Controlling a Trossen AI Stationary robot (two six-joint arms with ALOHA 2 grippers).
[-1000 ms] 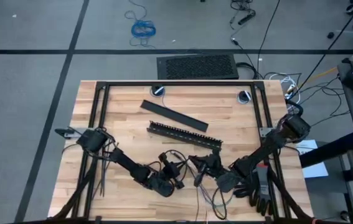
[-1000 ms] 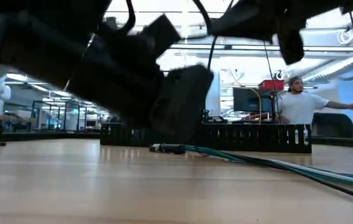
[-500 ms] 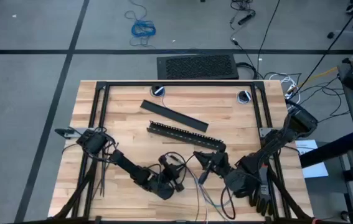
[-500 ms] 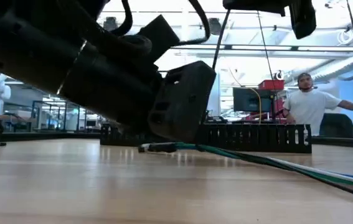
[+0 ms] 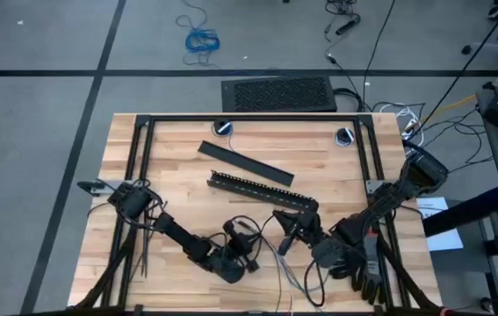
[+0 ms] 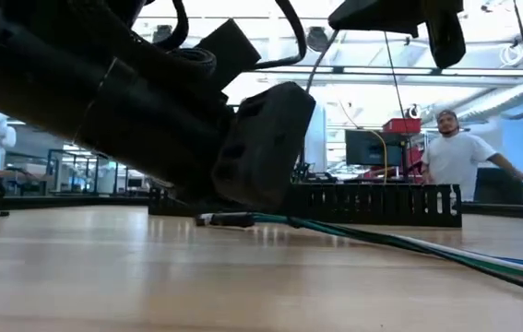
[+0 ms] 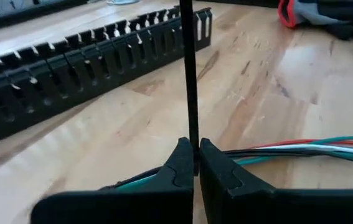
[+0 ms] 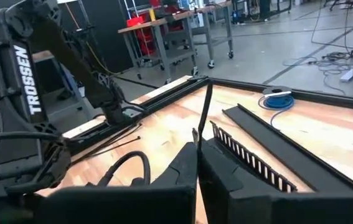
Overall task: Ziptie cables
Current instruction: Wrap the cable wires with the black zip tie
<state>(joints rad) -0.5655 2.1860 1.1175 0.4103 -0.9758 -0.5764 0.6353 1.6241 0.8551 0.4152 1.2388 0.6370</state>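
The cables, thin blue, green and pale wires, lie on the table near the front edge; they also show in the low view and the left wrist view. My left gripper hangs low over their far end, shut on a thin black ziptie. My right gripper is higher, close on the right, shut on a black ziptie strip. I cannot tell whether both hold one strip. Spare zipties lie at the table's left. My left gripper pinches the ziptie between its two fingertips. The strip runs straight out beyond the fingers, off the table, above the cables. My right gripper pinches a ziptie strip between its fingertips. The strip's free part stands out past the fingers, clear of the table.
A black slotted bar lies across the table's middle, with a flat black bar beyond it. Dark gloves lie at the front right. A person stands in the room behind the table.
My right gripper has risen and gone a little toward the table's far right. My left gripper has tipped lower over the cables. The cables' far end has slid slightly toward the table's left.
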